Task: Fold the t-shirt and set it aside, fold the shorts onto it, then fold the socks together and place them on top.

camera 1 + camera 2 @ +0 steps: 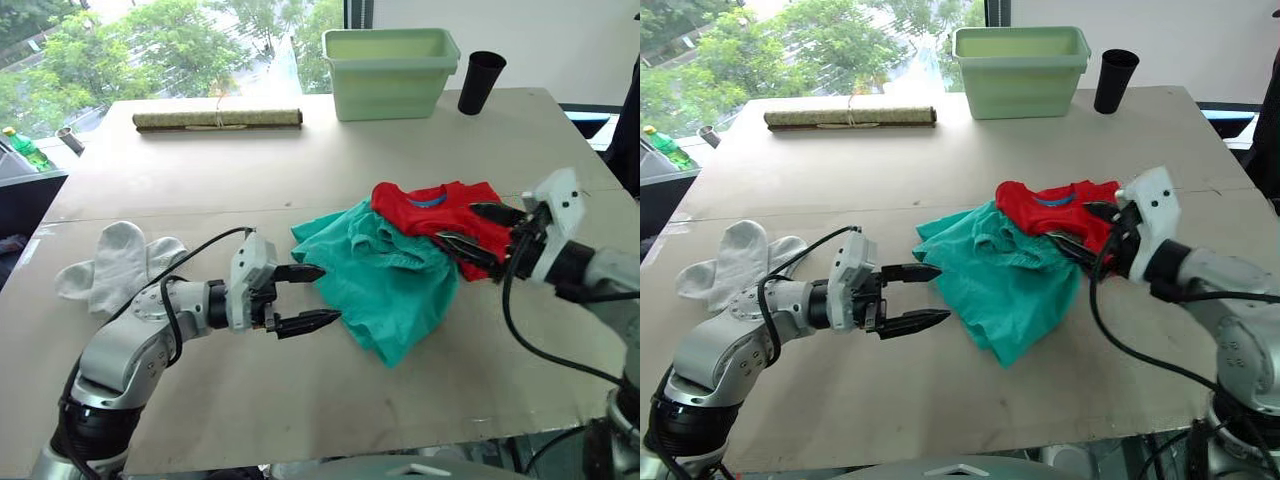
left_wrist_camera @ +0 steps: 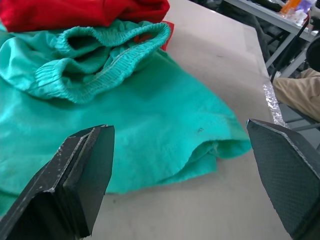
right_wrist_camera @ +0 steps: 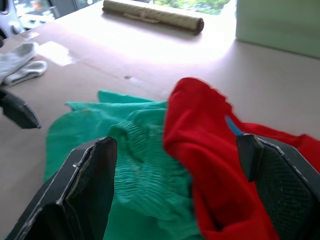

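Teal shorts (image 1: 385,285) overlap red t-shirt (image 1: 440,215); left gripper (image 1: 310,297), right gripper (image 1: 478,228) spread wide; head views add socks (image 1: 115,262).

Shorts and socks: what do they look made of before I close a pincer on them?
The shorts look like thin, matte woven cloth, perhaps cotton or a light synthetic: they drape in soft folds, and the waistband is gathered, ribbed elastic. The socks look like soft, thicker knit, light grey-white, dull and slightly fuzzy. Exact fibres cannot be told.
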Action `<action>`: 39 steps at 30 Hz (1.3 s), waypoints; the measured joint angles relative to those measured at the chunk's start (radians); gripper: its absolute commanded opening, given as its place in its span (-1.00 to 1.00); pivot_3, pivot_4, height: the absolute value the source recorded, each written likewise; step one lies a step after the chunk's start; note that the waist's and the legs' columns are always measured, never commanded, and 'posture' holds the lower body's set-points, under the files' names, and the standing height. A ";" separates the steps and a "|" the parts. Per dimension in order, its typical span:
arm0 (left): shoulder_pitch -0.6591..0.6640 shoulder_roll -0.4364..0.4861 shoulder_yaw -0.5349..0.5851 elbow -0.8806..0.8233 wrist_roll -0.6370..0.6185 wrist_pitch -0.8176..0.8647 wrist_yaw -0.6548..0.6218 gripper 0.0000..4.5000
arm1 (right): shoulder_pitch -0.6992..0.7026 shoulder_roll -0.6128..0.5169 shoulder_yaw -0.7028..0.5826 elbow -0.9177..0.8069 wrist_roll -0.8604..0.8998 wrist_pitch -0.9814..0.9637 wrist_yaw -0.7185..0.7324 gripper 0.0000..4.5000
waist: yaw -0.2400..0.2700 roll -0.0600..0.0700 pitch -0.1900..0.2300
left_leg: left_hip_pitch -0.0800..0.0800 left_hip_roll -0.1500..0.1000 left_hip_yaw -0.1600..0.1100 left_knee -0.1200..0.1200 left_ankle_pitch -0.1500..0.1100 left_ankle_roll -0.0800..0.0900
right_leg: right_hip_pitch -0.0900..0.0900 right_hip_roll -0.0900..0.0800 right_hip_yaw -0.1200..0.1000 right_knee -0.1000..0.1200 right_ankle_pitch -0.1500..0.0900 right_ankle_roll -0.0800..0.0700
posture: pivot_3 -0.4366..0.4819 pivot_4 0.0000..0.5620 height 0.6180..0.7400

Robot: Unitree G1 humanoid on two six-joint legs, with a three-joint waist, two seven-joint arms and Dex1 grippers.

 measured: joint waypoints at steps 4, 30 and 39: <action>0.002 -0.018 -0.006 0.000 0.000 0.002 0.014 1.00 | 0.008 -0.121 0.020 0.211 -0.088 -0.059 -0.026 0.77 | -0.001 0.000 0.000 | 0.000 -0.001 0.001 0.000 0.001 -0.002 | 0.000 0.000 0.000 0.000 0.000 0.000 | -0.05 -0.47 0.78; 0.084 0.011 0.036 -0.158 -0.061 0.037 0.129 1.00 | -0.189 -0.319 0.513 1.032 -0.482 -0.843 0.270 -0.98 | 0.039 -0.002 -0.001 | 0.000 -0.005 -0.004 0.004 0.000 0.001 | 0.005 -0.005 -0.002 0.000 0.000 0.000 | -0.05 -0.47 0.78; 0.008 -0.019 -0.026 -0.080 -0.038 0.017 0.099 1.00 | 0.163 -0.546 0.358 0.854 -0.542 -0.815 0.225 -0.98 | 0.038 0.000 -0.001 | 0.001 -0.006 -0.002 0.005 -0.001 0.003 | 0.006 -0.006 -0.002 -0.001 0.000 0.000 | -0.05 -0.47 0.78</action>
